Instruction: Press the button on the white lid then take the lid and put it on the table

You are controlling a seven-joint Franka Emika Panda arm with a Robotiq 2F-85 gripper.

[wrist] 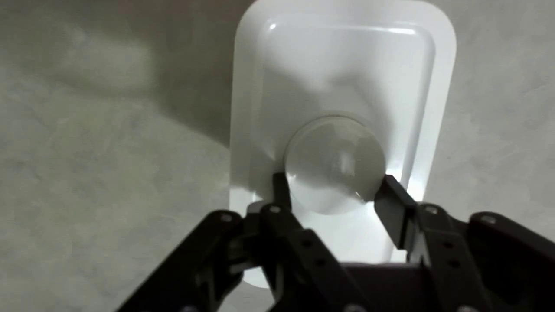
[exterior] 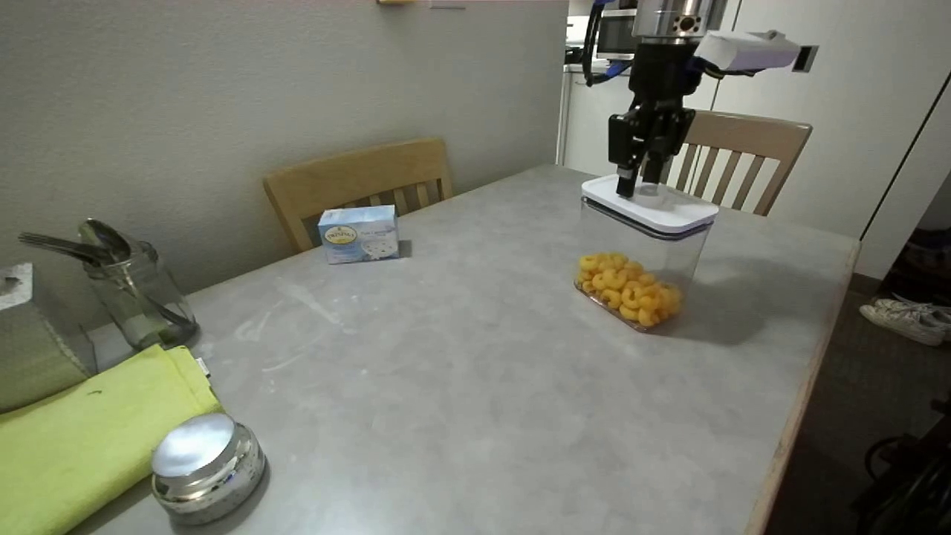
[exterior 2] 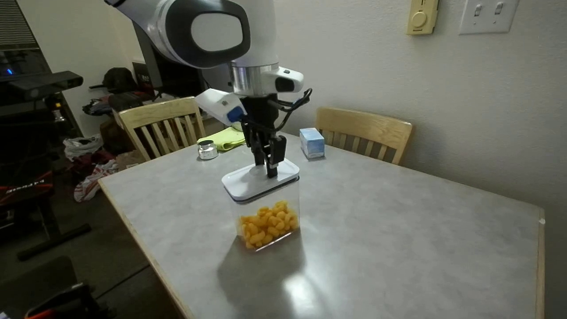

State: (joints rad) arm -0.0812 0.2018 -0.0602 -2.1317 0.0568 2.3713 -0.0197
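Note:
The white lid point(exterior: 676, 214) sits on top of the clear container with yellow food point(exterior: 631, 286), which stands on the light grey table point(exterior: 446, 357). The lid also shows in an exterior view point(exterior 2: 248, 184) and the wrist view point(wrist: 342, 65). The round white button point(wrist: 336, 160) is in the middle of the lid and looks raised. My gripper point(wrist: 333, 186) points straight down with a finger against each side of the button. Its fingertips are close to the lid surface in both exterior views point(exterior: 639, 186) point(exterior 2: 266, 170). The lower end of the lid is partly hidden by my fingers.
A light blue tea box point(exterior: 360, 234) stands near the wall side. A silver round jar point(exterior: 208, 468), a yellow-green cloth point(exterior: 96, 438) and a glass jar with cutlery point(exterior: 141, 297) are at the far end. Wooden chairs point(exterior 2: 365, 137) stand around the table.

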